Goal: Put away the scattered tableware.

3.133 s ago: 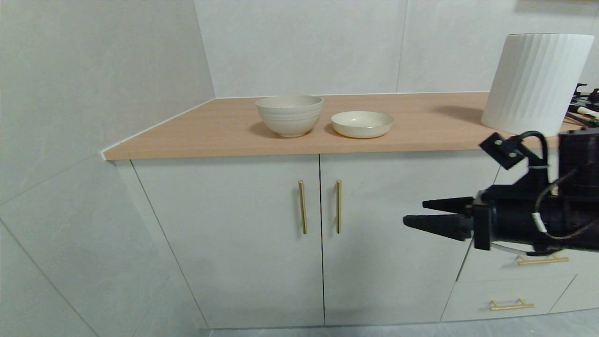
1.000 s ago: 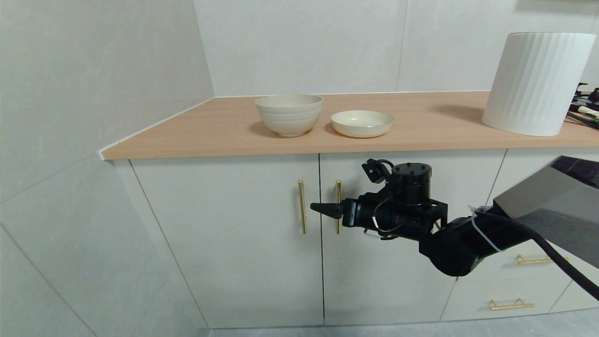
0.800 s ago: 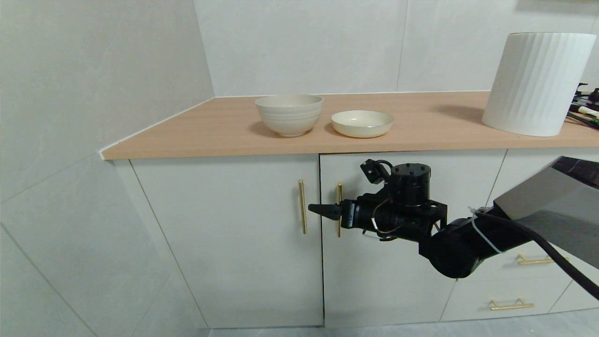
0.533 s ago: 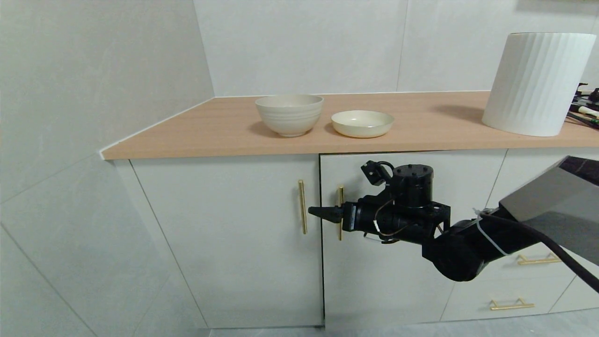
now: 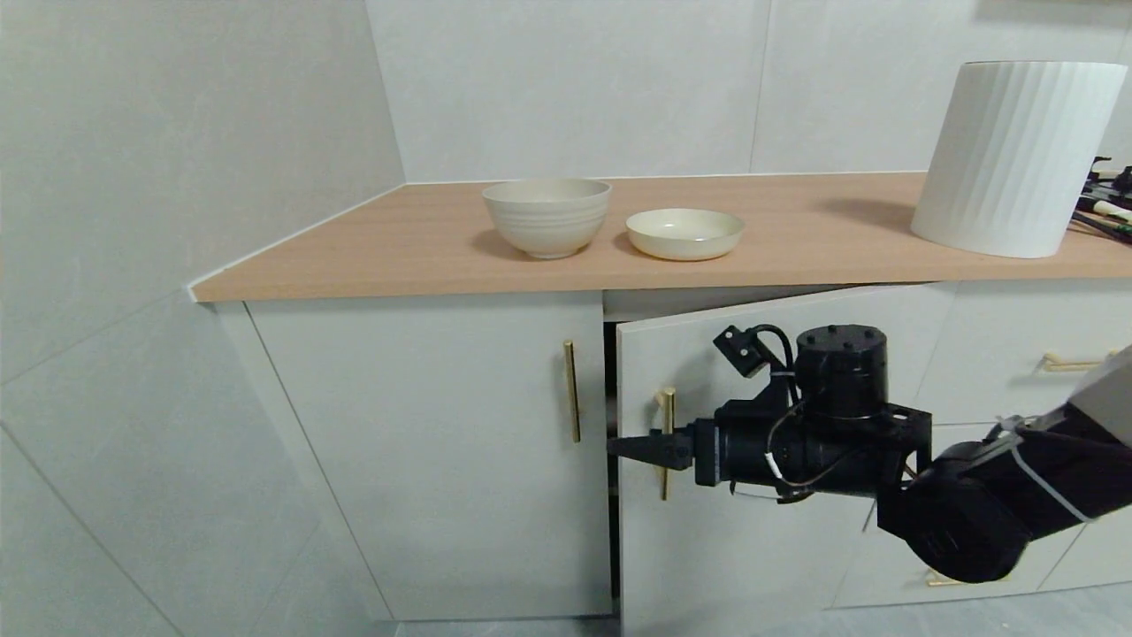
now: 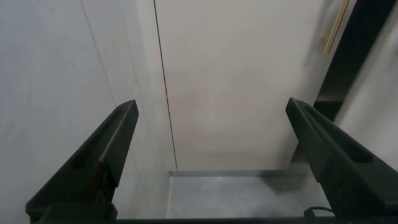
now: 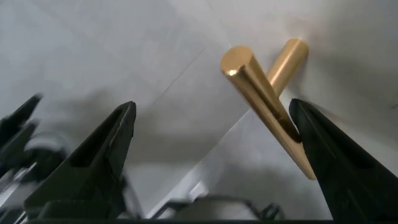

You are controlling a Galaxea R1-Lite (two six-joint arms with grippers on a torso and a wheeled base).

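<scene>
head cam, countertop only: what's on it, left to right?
deep bowl → shallow dish → tall white ribbed cylinder

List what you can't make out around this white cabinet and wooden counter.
Head view: the cabinet's inside, a dark gap beside the part-open white door.
Head view: the deep beige bowl's inside, hidden by its rim.
Head view: dark objects at the counter's end, cut by the edge.
Right wrist view: whether the right gripper touches the brass handle; they overlap.
</scene>
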